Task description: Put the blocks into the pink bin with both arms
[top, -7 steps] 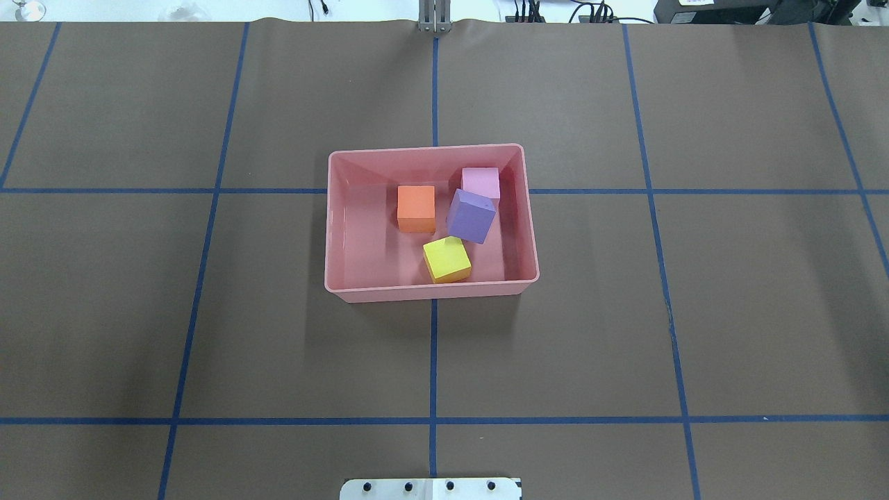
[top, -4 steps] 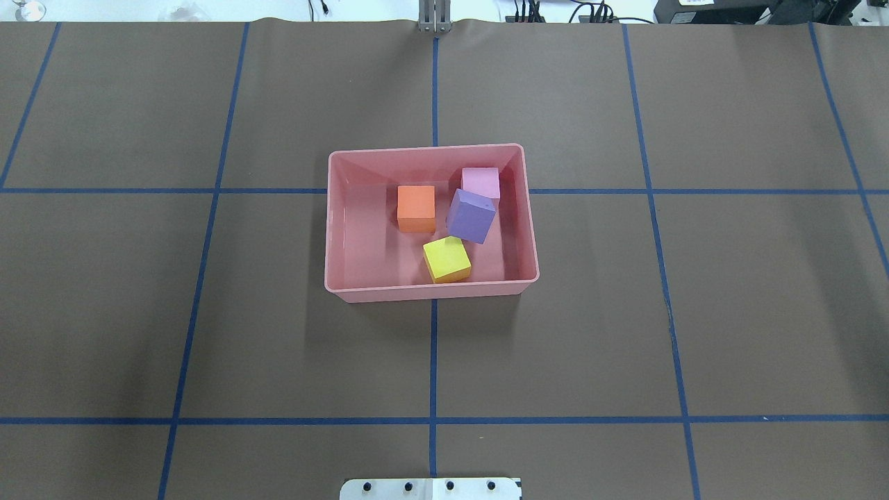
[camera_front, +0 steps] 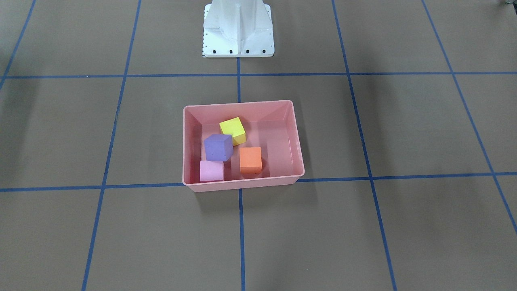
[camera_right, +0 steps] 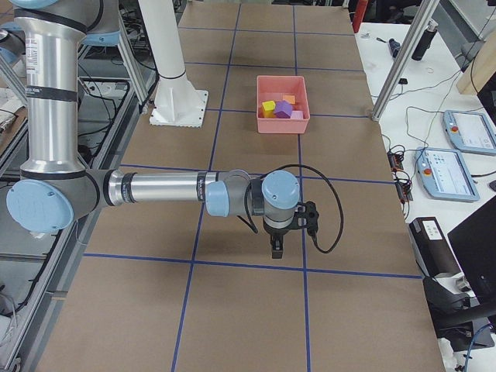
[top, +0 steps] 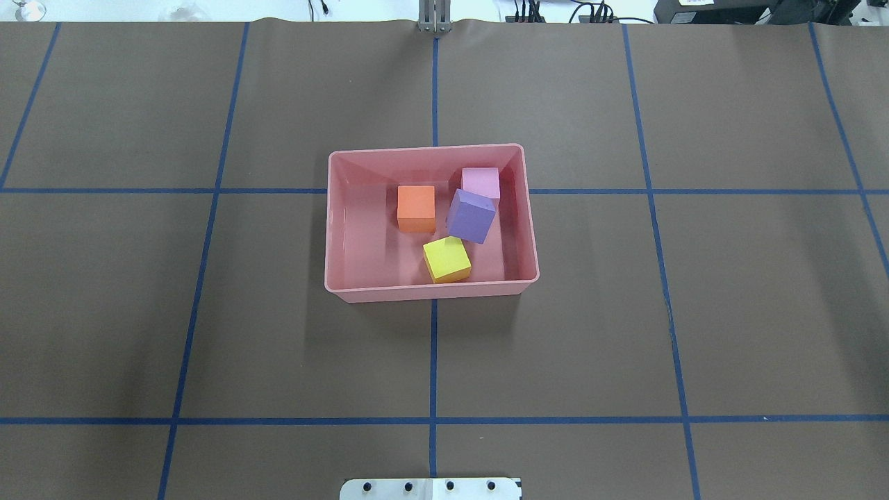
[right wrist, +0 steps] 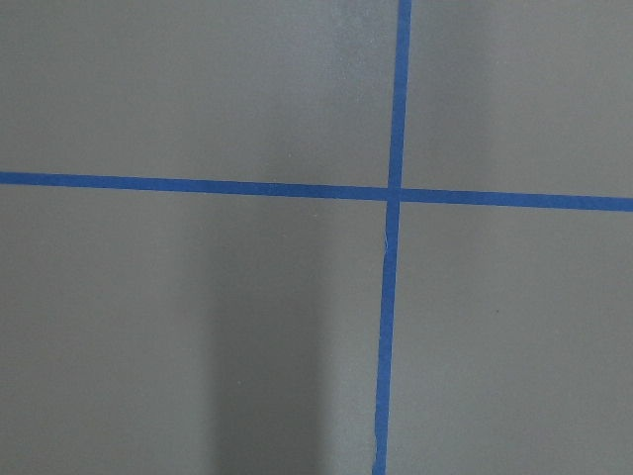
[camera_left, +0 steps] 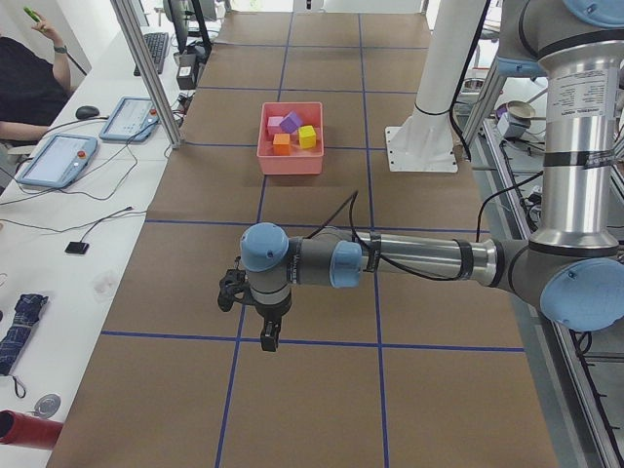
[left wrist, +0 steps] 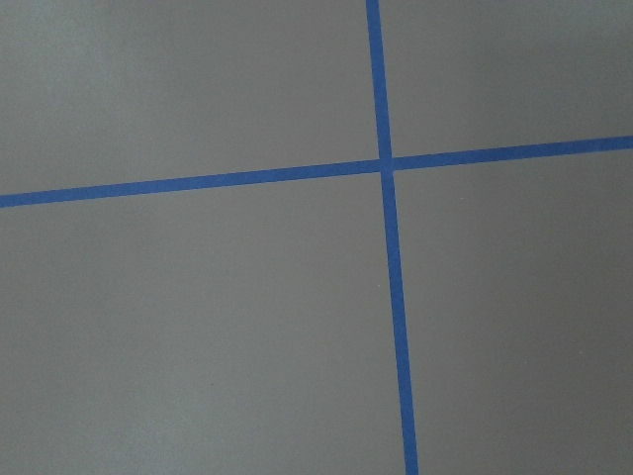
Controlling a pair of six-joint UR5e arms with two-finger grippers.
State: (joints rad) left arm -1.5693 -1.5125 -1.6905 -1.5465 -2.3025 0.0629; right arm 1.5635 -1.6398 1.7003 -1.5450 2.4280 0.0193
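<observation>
The pink bin (top: pixel 340 222) (camera_front: pixel 297 141) stands at the table's middle. Inside it lie the orange block (top: pixel 416 207) (camera_front: pixel 250 159), the light pink block (top: pixel 480 182) (camera_front: pixel 211 170), the purple block (top: pixel 471 215) (camera_front: pixel 218 147), which leans against the pink one, and the yellow block (top: pixel 446 258) (camera_front: pixel 233 130). The bin also shows in the side views (camera_left: pixel 290 156) (camera_right: pixel 282 124). My left gripper (camera_left: pixel 268 340) hangs over bare table far from the bin. My right gripper (camera_right: pixel 277 249) does the same at the other end. I cannot tell whether either is open or shut. The wrist views show only table.
Brown table cover with blue tape grid lines (top: pixel 433 361). The white pedestal base (camera_front: pixel 238 28) stands at the robot's side. An operator (camera_left: pixel 29 78), tablets (camera_left: pixel 58 161) and cables lie on the side bench; more tablets (camera_right: pixel 446 170) on the other side.
</observation>
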